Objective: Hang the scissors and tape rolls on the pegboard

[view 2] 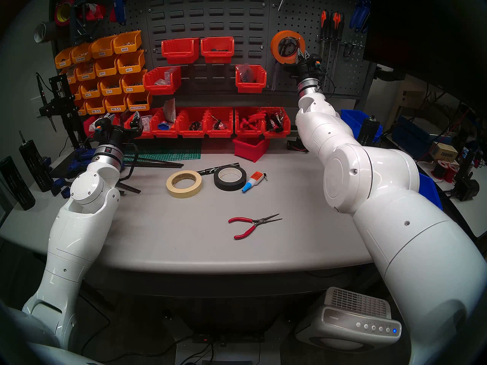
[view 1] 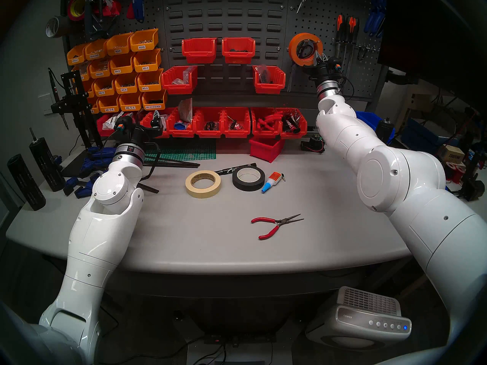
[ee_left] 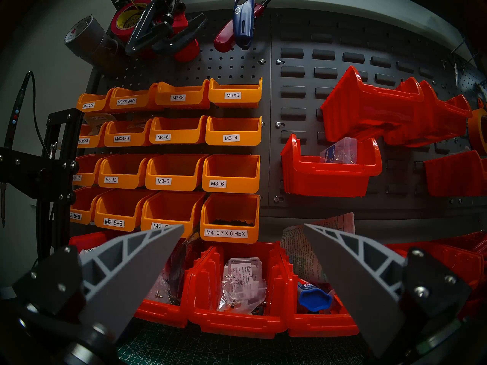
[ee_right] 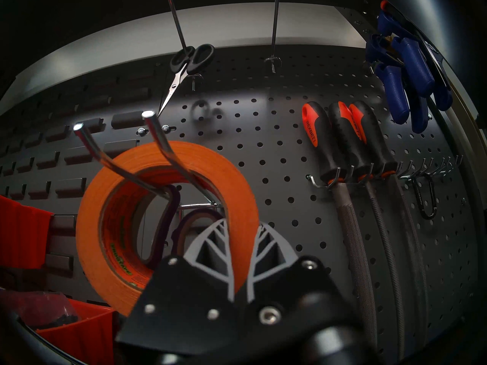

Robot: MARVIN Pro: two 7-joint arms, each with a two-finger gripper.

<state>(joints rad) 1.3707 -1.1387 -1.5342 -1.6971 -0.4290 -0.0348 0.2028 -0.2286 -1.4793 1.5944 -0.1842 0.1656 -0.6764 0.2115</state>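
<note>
My right gripper (ee_right: 243,223) is shut on the rim of the wide orange tape roll (ee_right: 210,167), up at the dark grey pegboard (ee_right: 263,135). The roll (view 1: 293,49) is threaded over a two-pronged metal hook (ee_right: 158,135). Through the roll's hole I see the purple handles of the scissors (ee_right: 176,198), hanging behind it on the same hook. The cream tape roll (view 1: 203,184) and the black tape roll (view 1: 248,178) lie flat on the table. My left gripper (ee_left: 243,226) is open and empty, hovering at the back left before the red bins.
Red-handled pliers (view 1: 271,225), a glue bottle (view 1: 271,181) and a marker (view 1: 234,168) lie on the table. Files with orange-black handles (ee_right: 340,145), small black scissors (ee_right: 184,64) and blue clamps (ee_right: 405,74) hang near the hook. Orange bins (view 1: 118,72) and red bins (view 1: 224,122) line the back wall.
</note>
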